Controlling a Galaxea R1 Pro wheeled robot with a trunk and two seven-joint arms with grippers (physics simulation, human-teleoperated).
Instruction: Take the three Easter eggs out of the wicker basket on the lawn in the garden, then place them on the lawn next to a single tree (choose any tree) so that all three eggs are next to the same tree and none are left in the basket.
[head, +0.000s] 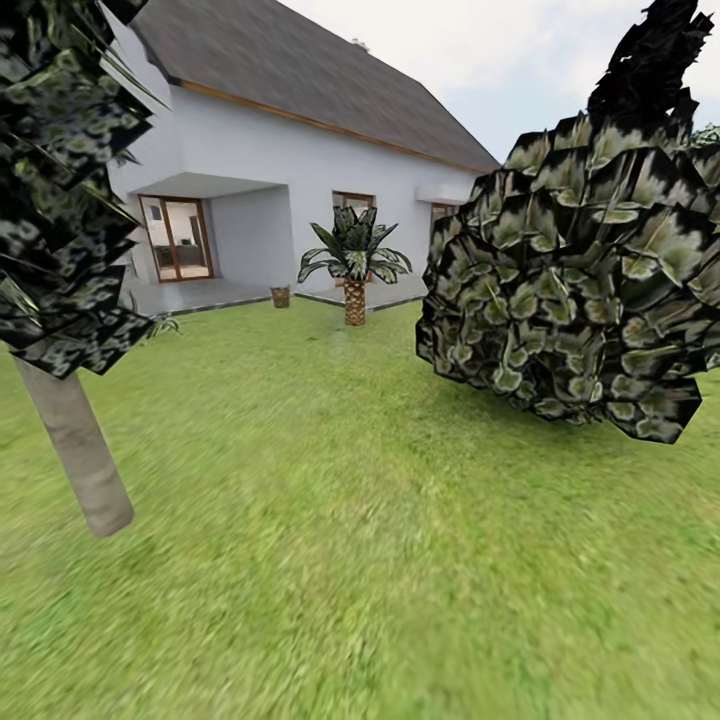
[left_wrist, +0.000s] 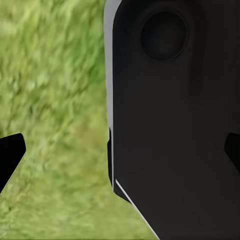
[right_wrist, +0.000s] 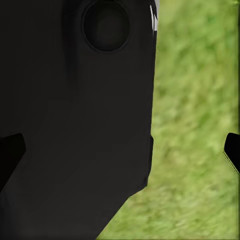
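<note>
Crossing the lawn, basket far ahead by the house

The lawn (head: 380, 520) stretches to the white house (head: 300, 160); a tree (head: 75, 440) with a pale trunk stands near its left edge and dark foliage (head: 580, 290) hangs over the right. A small brown basket (head: 280, 296), too far to show eggs, sits at the lawn's far edge beside a palm (head: 354, 262), straight ahead and well apart from both arms, neither clearly nearer. In each wrist view dark fingertips (left_wrist: 10, 152) (right_wrist: 232, 147) sit at opposite sides, spread with nothing between them but grass and the robot's black body (left_wrist: 175, 125).
</note>
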